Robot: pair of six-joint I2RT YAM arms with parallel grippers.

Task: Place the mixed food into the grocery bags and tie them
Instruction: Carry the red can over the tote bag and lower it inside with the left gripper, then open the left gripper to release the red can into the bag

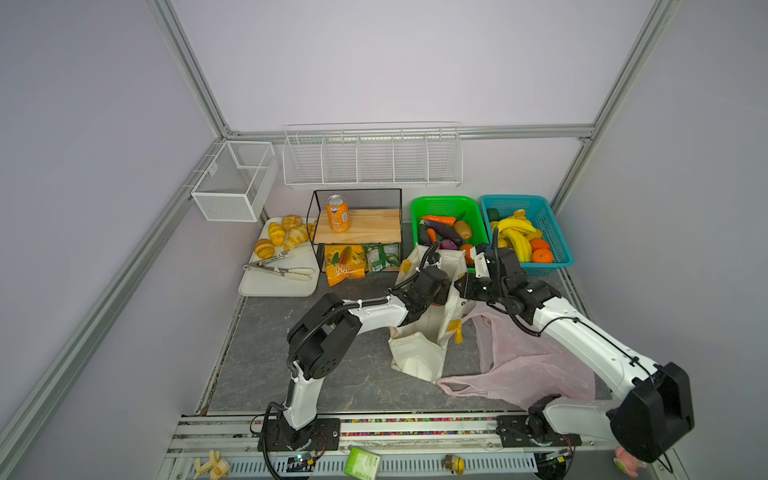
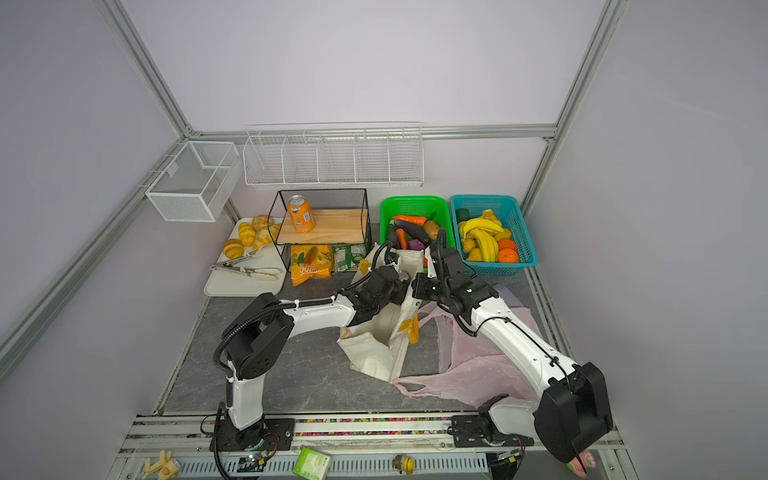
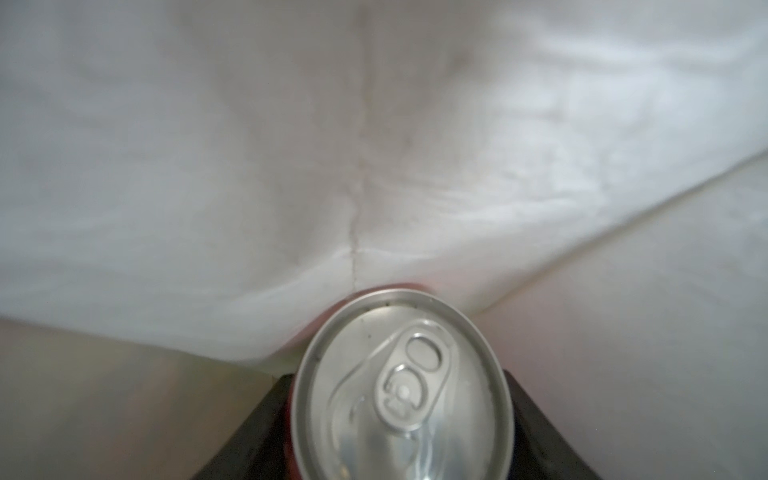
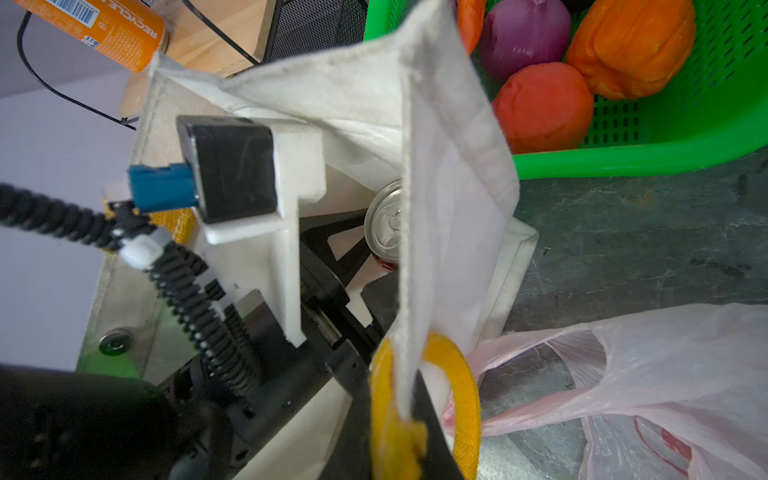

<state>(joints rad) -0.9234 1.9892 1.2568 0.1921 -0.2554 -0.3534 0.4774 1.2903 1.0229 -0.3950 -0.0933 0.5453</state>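
Observation:
The cream canvas tote [image 1: 415, 357] [image 2: 370, 357] stands mid-table with its mouth held open. My left gripper [image 3: 399, 399] reaches down inside it, shut on the red cola can [image 3: 403, 386], whose silver top [image 4: 384, 224] shows in the right wrist view. My right gripper [image 4: 409, 432] [image 1: 461, 286] is shut on the tote's rim at a yellow handle [image 4: 461, 390]. The pink plastic bag [image 1: 532, 365] [image 2: 482, 365] lies flat under the right arm. An orange soda can [image 1: 338, 213] [image 2: 301, 213] stands on the wooden shelf. Small oranges [image 1: 542, 255] sit in the blue basket.
A green basket [image 1: 444, 200] of vegetables and a blue basket [image 1: 567, 262] of bananas and fruit stand behind the tote. A black wire shelf [image 1: 374, 226] has snack packets [image 1: 345, 266] under it. Croissants [image 1: 282, 237] and tongs lie on a white tray at far left.

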